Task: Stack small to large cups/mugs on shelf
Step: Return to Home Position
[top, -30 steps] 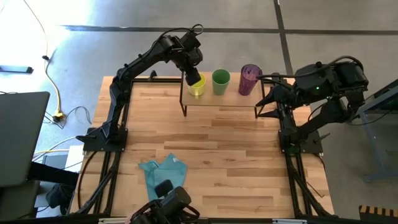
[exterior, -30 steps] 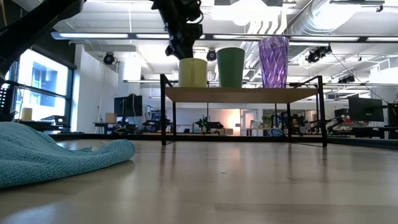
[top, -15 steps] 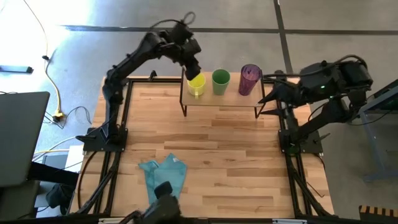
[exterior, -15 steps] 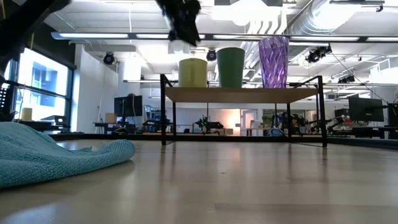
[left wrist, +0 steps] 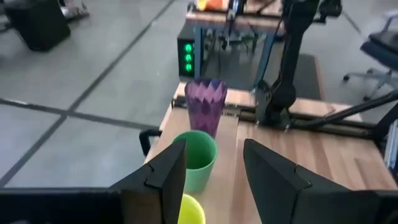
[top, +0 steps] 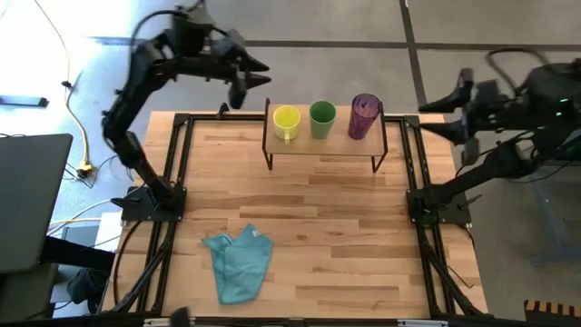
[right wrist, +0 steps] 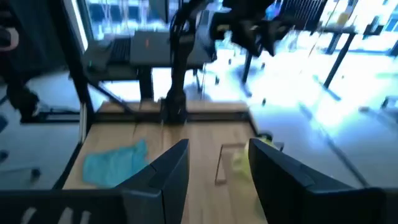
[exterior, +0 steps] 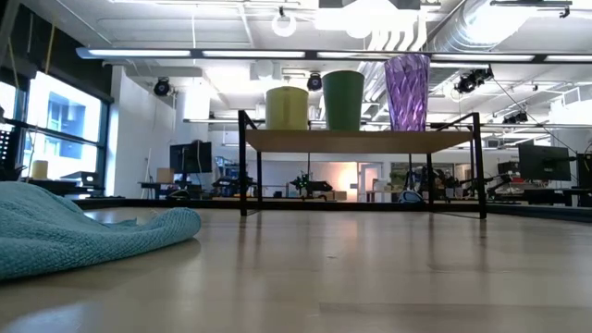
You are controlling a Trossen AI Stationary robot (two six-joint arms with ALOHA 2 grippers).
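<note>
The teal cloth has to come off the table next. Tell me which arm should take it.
Left, probably. The teal cloth lies at the front of the table, left of centre, nearer the left arm's base. The left gripper and right gripper are both open, empty and raised near the far corners.

Bright ceiling lights (exterior: 277, 54) glare; daylight fills windows (exterior: 57, 131).
</note>
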